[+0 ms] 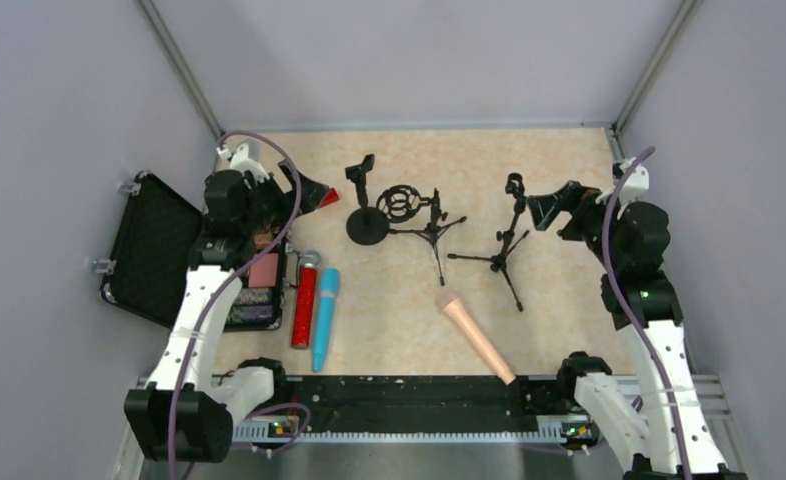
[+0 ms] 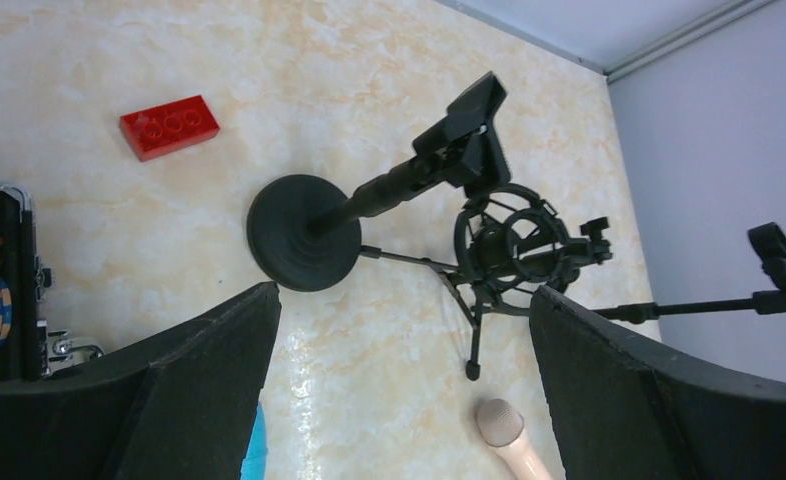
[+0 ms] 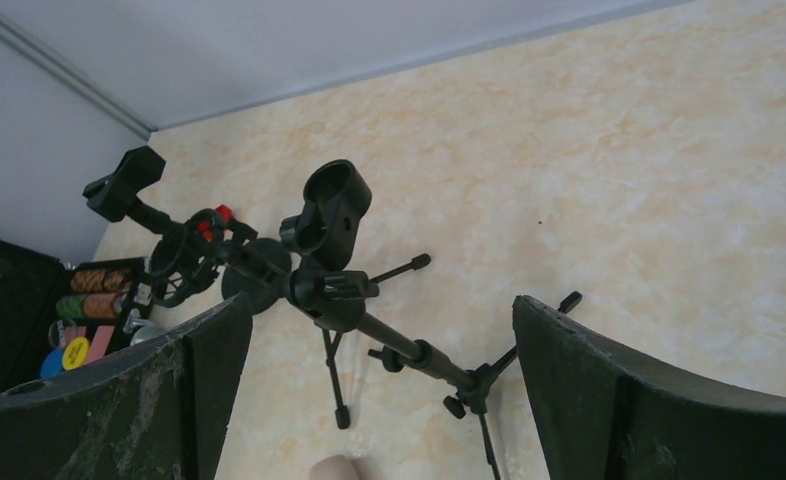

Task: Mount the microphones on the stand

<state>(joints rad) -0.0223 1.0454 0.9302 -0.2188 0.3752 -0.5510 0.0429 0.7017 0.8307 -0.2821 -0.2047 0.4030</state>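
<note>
**Three mics lie flat on the desk, both jaws wide open and empty**

The left arm [image 1: 194, 310] reaches to the far left part of the desk [image 1: 569, 160]. The left jaws are spread wide with nothing between them, above the red block [image 2: 169, 126]. The right arm [image 1: 659, 350] reaches along the right edge. The right jaws are also fully apart and hold nothing, just right of the clip tripod [image 1: 509, 240].

None of the mics is on a stand. The red mic [image 1: 304, 300] and the blue mic [image 1: 325, 318] lie side by side near the left edge, just right of the open black case [image 1: 154, 250]. Their heads point to the far edge, and the red one's grey mesh head is at its far end. The pink mic [image 1: 479, 340] lies apart from them, slanted, close to the near edge and right of centre. Its head points to the far left.

Three stands are in the far middle of the desk:
- The round-base stand [image 1: 367, 215], whose clip is tilted.
- The shock-mount tripod [image 1: 419, 215], just to the right of the round-base stand.
- The clip tripod, further right, with its ring clip at the top.

The case holds coloured discs [image 3: 84, 305].
</note>
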